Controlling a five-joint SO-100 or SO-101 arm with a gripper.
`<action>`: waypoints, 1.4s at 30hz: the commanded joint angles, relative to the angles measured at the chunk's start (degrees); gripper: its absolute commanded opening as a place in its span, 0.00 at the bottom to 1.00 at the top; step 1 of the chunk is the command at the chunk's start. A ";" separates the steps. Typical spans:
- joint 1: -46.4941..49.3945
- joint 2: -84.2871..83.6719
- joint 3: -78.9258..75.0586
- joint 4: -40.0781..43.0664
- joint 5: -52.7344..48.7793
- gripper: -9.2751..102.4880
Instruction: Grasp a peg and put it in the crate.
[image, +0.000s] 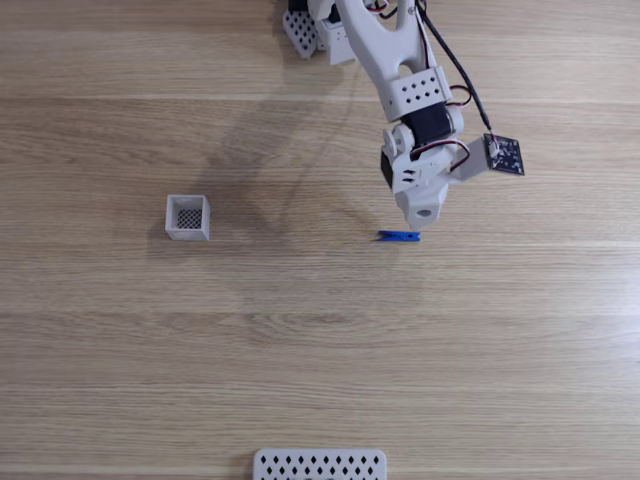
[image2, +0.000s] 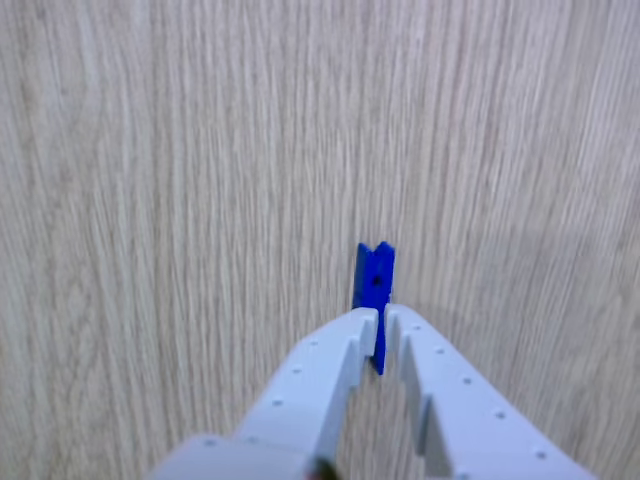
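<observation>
The blue peg (image: 399, 237) lies flat on the wooden table, right of centre in the fixed view. My white gripper (image: 414, 226) points down right over its right end. In the other view the two fingers pinch the peg (image2: 376, 275) from both sides near its near end, so the gripper (image2: 382, 320) is shut on the peg, which still rests on the wood. The crate (image: 188, 234), a small white open box with a dark mesh bottom, stands far off to the left in the fixed view.
A flat white panel (image: 320, 466) with diamond holes lies at the bottom edge of the fixed view. The arm's base (image: 320, 30) is at the top centre. Bare wooden table (image: 300, 300) stretches between the peg and the crate.
</observation>
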 joint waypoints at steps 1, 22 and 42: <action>1.14 2.02 -4.13 0.00 -0.18 0.11; 3.60 -8.61 -13.97 1.23 -0.18 0.21; 3.34 -9.32 -13.45 0.62 0.79 0.10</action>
